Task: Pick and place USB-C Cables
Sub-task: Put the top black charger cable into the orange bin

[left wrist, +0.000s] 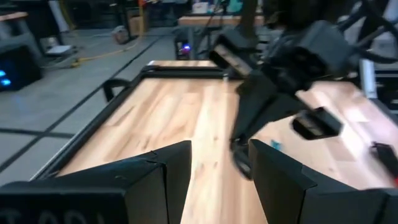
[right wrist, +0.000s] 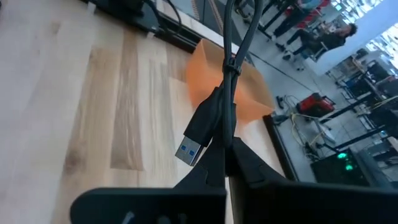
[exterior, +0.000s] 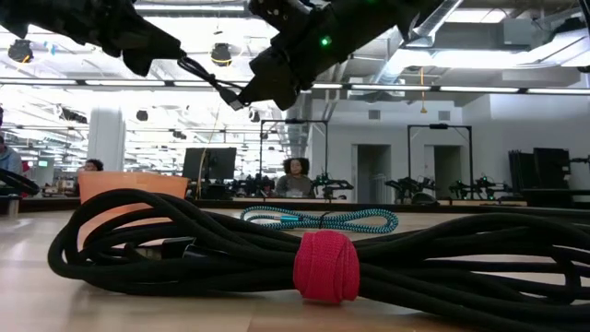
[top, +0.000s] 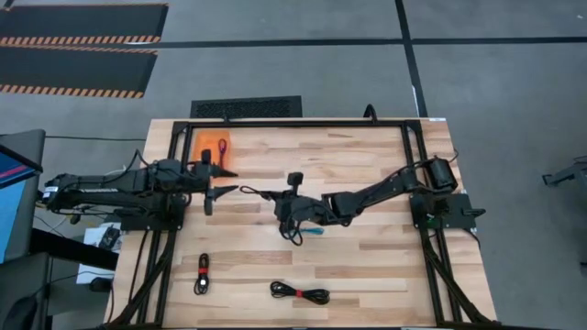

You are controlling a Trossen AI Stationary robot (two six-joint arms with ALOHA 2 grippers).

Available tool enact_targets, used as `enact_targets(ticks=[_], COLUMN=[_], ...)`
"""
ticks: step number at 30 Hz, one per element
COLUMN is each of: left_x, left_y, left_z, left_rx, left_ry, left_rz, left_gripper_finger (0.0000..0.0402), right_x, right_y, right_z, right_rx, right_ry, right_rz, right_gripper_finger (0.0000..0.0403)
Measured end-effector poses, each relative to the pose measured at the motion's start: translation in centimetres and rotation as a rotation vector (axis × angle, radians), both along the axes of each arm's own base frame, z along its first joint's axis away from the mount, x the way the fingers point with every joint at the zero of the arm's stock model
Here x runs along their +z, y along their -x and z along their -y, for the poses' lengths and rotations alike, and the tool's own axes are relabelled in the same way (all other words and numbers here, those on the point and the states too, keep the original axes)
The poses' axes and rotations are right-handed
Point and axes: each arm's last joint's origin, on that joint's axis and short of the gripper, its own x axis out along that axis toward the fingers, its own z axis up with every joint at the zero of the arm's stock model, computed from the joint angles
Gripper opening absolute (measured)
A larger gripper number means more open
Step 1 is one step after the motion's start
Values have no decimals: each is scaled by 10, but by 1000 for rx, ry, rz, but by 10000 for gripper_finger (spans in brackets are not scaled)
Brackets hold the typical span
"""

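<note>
My right gripper (top: 278, 199) (right wrist: 227, 155) is shut on a black cable (right wrist: 231, 68) above the table's middle; the cable's blue-tongued plug (right wrist: 189, 146) hangs beside the fingers. My left gripper (top: 229, 180) (left wrist: 217, 168) is open, level, just left of that cable's free end (top: 246, 191). A teal cable (top: 312, 232) (exterior: 323, 219) lies under the right arm. A magenta cable (top: 223, 147) lies in the orange bin (top: 206, 147). A black bundle (top: 202, 273) and a black cable with a red tie (top: 300, 293) (exterior: 323, 267) lie near the near edge. My right gripper pinches the black cable between its two fingers, just past the plug (right wrist: 214, 134), where several strands (right wrist: 225, 115) run side by side. The fingers point level toward the table's left, along the strands. The cable is lifted clear and reaches ahead toward the left gripper.
The orange bin (right wrist: 242, 93) sits at the table's far left corner, beside the left gripper. A black frame (top: 293, 122) runs along the table's edges. Bare wood (top: 367, 266) lies right of the near cables. People and desks show in the room beyond.
</note>
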Motion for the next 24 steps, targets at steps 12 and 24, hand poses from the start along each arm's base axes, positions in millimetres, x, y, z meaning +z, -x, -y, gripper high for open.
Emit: enact_targets(ticks=[12, 24], left_x=[2, -6], left_y=[0, -19], left_z=[-2, -3], left_rx=[87, 62], left_ry=[53, 80], left_rz=[30, -15], left_gripper_finger=[180, 247], right_x=[5, 8], right_y=[1, 0], right_z=[3, -1], right_rx=[-107, -60], right_ry=[203, 241], right_rz=[-48, -42], right_gripper_finger=[7, 8])
